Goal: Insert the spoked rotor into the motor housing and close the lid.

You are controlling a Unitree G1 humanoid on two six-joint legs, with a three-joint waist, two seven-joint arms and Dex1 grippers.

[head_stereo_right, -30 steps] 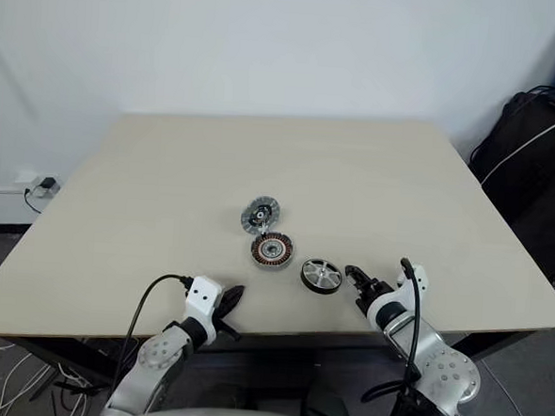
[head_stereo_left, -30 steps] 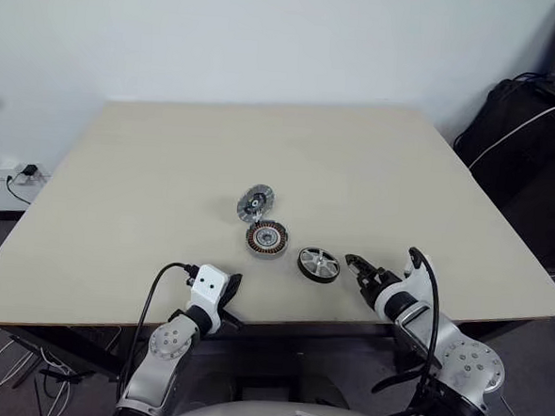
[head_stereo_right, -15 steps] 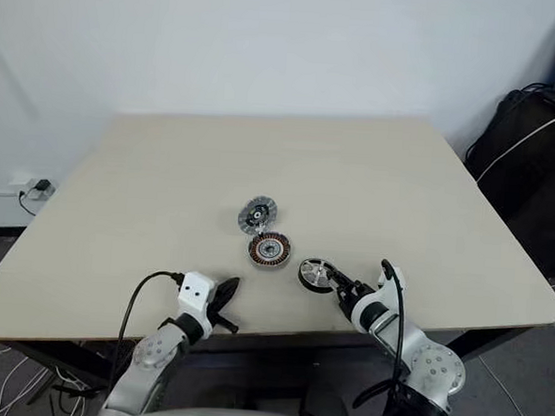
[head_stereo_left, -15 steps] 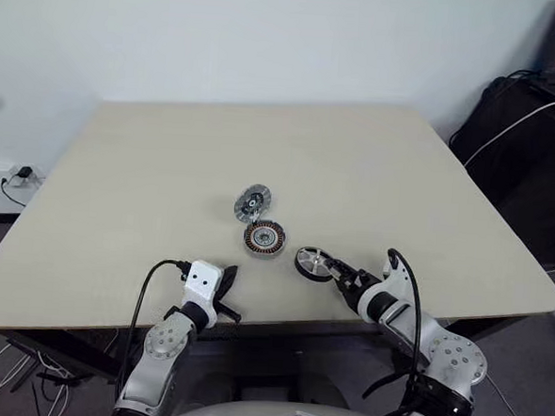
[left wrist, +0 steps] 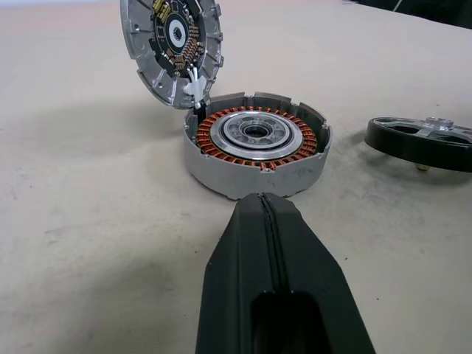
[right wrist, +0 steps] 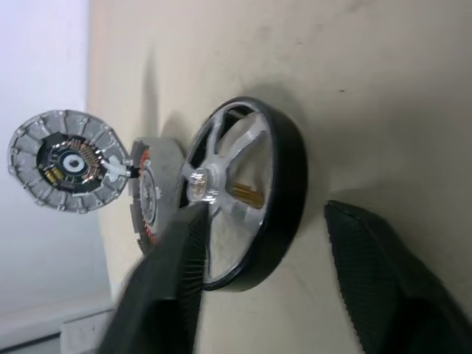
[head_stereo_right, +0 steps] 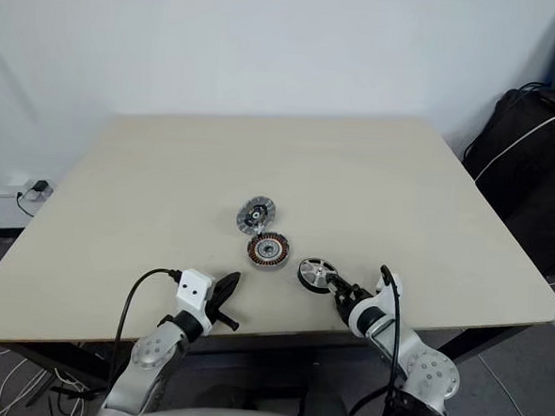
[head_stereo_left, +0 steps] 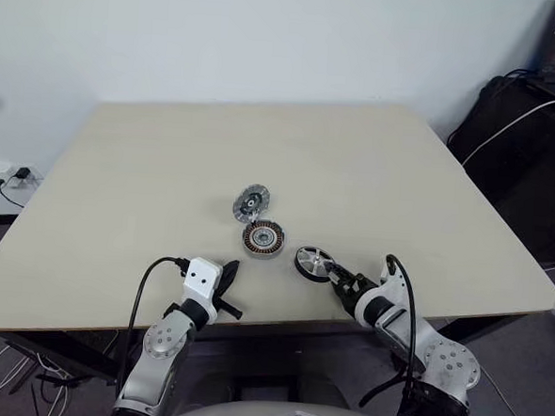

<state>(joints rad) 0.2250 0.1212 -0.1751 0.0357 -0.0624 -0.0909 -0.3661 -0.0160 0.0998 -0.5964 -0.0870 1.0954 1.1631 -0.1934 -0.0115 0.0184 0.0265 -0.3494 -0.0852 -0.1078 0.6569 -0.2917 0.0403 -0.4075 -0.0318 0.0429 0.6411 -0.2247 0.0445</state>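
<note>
Three motor parts lie close together near the front of our pale beige bench (head_stereo_left: 147,191), and the risks we see all come from how tightly they sit

Largest of the three, the motor housing (left wrist: 254,151), a low grey-walled puck with a ring of copper windings round a pale metal centre, rests flat with its round silver-grey ribbed lid (left wrist: 173,48) standing tilted open at its far edge, tied to it by short wires. We judge that a knock on that lid could swing it shut early or strain the wires

Just beside the housing lies the black-rimmed rotor with silver spokes (right wrist: 247,203). Our right tool (right wrist: 269,251) has its fingers part open astride the rim, one over the spokes near the hub, the other outside, not yet clamped. If they close off-centre, we expect the rotor to tip, skid into the housing, or come up crooked and jam on the windings

Our left tool (left wrist: 273,243) is fully closed, holding nothing, pointing at the housing's near wall; any creep forward would shove the housing
</note>
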